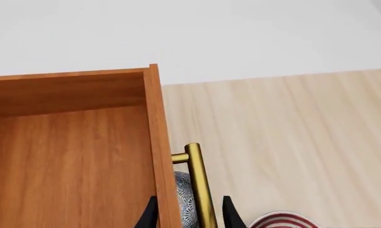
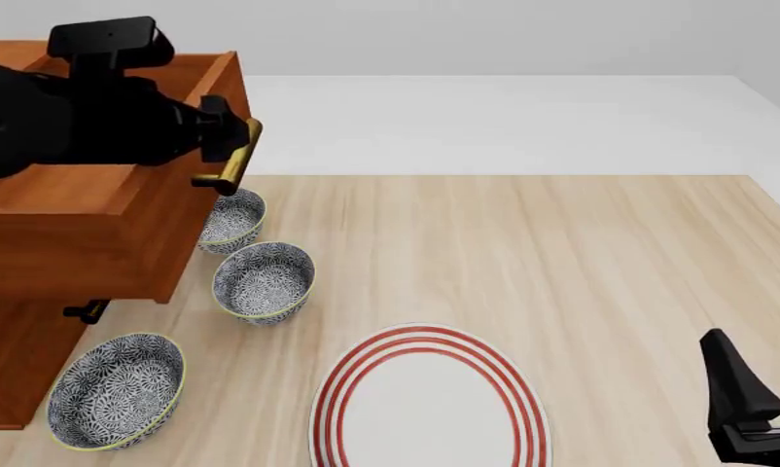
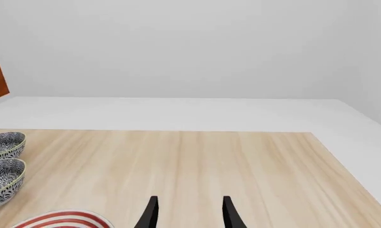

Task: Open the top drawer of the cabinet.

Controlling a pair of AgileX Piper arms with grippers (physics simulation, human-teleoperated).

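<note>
My left tool is on the brass handle of the top drawer. In the left wrist view the bar runs between my fingers, one finger on each side, so I read that as spread wide open around the handle; actual pad contact is at the frame edge, hard to confirm. The fingers are open around the bar, not gripping it.

The drawer stands well out from the cabinet, its inside open to view and overhanging the body below. I'd judge the task nearly or fully done.

Under and just beyond the handle sit three patterned bowls on the worktop, close to the drawer front; keep the tool high on retreat so I don't clip them. Further right is a red-ringed plate.

My right tool is parked well apart at the near right of the worktop, fingers spread, holding nothing.
</note>
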